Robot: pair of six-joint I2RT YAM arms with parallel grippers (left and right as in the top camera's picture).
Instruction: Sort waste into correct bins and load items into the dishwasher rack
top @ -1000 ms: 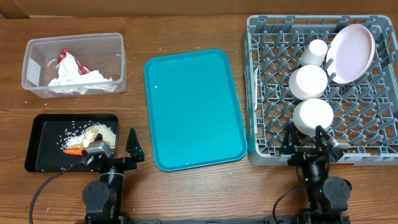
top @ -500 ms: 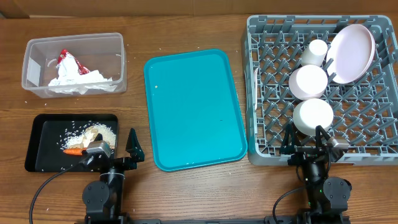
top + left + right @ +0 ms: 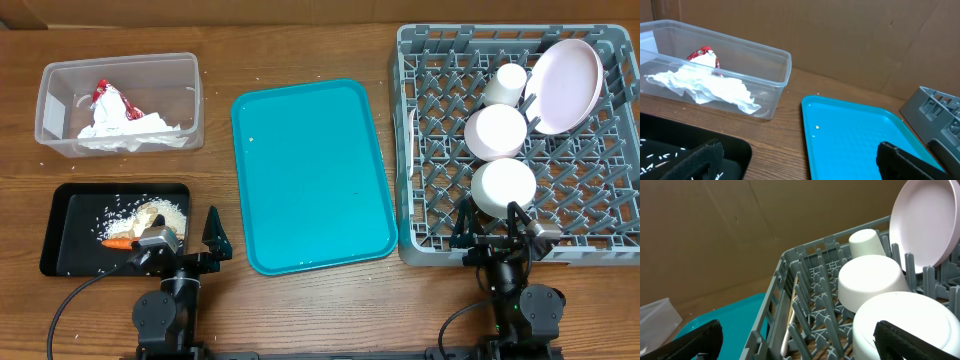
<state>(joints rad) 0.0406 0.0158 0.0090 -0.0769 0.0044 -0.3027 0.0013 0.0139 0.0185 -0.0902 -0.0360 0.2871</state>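
Observation:
The clear tub (image 3: 120,60) at the back left holds white napkins (image 3: 125,132) and a red wrapper (image 3: 105,97). Crumbs (image 3: 160,212) and the carrot (image 3: 118,243) lie in the black tray (image 3: 70,240). Inside the grey rack (image 3: 500,32) are the plate (image 3: 565,85) leaning on edge, a cup (image 3: 508,84) and two upturned bowls (image 3: 495,130) (image 3: 503,186). The fork (image 3: 790,315) lies along the rack's left side. My left gripper (image 3: 187,240) is open beside the black tray. By the rack's front edge my right gripper (image 3: 490,232) stands open and empty.
A flat teal tray (image 3: 310,175) lies between the bins and the rack, bare but for a speck or two. Small crumbs dot the wooden table around the tub. A brown cardboard wall (image 3: 840,35) stands behind the table.

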